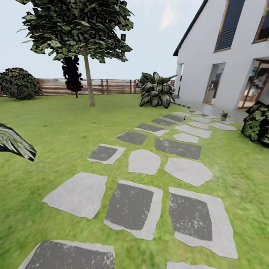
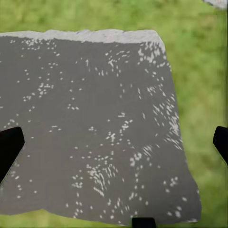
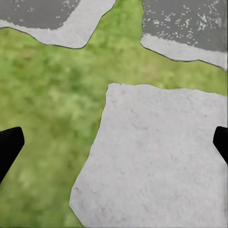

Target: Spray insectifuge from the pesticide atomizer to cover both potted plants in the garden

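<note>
- Where the lawn [image 1: 56,127] spreads ahead of us, a path of stepping stones [image 1: 144,161] runs from the near edge toward the far right, some pale grey and some dark grey.
- At the far right end of that path we see one small potted plant [image 1: 224,115], a low green rosette in a little pot, standing on a pale slab just in front of the white house [image 1: 209,45].
- We cannot make out any whitish specks on its leaves; it is too small to tell.
- Left of the house, at the far end of the path, stands a big broad-leaved plant [image 1: 157,90].
- Farther left a tree [image 1: 80,33] rises from the grass, with a brown slatted fence [image 1: 93,86] behind it and a dark round bush [image 1: 18,83] at the far left.
- Another dark leafy bush [image 1: 257,123] sits at the right edge, near the house.
- A striped leaf tip [image 1: 15,144] pokes in from the left edge.
- Our left tool [image 2: 114,142] hangs over a dark speckled stone [image 2: 90,123] with grass beyond it; its two dark fingertips [image 2: 9,145] sit wide apart with nothing between them.
- Our right tool [image 3: 114,142] hangs over a pale stone [image 3: 156,156] and grass, fingertips [image 3: 9,142] likewise spread wide and empty.
</note>
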You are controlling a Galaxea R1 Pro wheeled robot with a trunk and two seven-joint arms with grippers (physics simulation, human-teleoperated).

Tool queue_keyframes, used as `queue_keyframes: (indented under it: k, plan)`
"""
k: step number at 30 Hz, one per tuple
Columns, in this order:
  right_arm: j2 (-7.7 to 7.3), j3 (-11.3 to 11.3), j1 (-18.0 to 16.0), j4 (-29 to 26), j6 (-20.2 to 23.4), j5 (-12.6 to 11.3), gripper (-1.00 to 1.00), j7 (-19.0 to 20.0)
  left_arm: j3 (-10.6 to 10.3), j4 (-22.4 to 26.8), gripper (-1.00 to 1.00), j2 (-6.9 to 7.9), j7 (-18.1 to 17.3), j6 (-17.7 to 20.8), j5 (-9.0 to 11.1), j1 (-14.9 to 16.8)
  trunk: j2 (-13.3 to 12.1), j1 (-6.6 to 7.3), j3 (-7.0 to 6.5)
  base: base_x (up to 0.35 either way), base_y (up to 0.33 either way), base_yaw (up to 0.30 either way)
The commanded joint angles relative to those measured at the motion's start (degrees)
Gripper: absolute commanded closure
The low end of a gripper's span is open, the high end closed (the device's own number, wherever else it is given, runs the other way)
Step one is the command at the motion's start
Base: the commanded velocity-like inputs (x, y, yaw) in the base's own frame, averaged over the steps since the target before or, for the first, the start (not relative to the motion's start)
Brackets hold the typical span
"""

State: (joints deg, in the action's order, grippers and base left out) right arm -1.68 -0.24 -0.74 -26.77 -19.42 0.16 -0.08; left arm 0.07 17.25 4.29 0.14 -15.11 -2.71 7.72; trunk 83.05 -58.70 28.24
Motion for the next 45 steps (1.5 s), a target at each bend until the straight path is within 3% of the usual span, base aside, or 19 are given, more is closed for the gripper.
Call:
queue_keyframes:
  k: [1, 14, 45]
  plan:
    - [0.01, -0.02, -0.05, 0.06, -0.18, 0.02, -1.00, -0.01, 0.02, -0.02, -1.00, 0.01, 0.02, -0.19, -0.28, 0.02, 0.03, -0.03, 0.06, 0.337, 0.000, -0.264]
    - [0.00, -0.02, -0.05, 0.06, -0.18, 0.02, -1.00, -0.01, 0.02, -0.02, -1.00, 0.01, 0.00, -0.19, -0.28, 0.02, 0.03, -0.03, 0.06, 0.337, 0.000, -0.222]
    - [-0.08, -0.02, -0.05, 0.11, -0.18, 0.02, -1.00, -0.18, 0.04, -0.02, -1.00, 0.01, -0.02, -0.22, -0.28, 0.06, 0.03, -0.03, 0.06, 0.337, 0.000, -0.004]
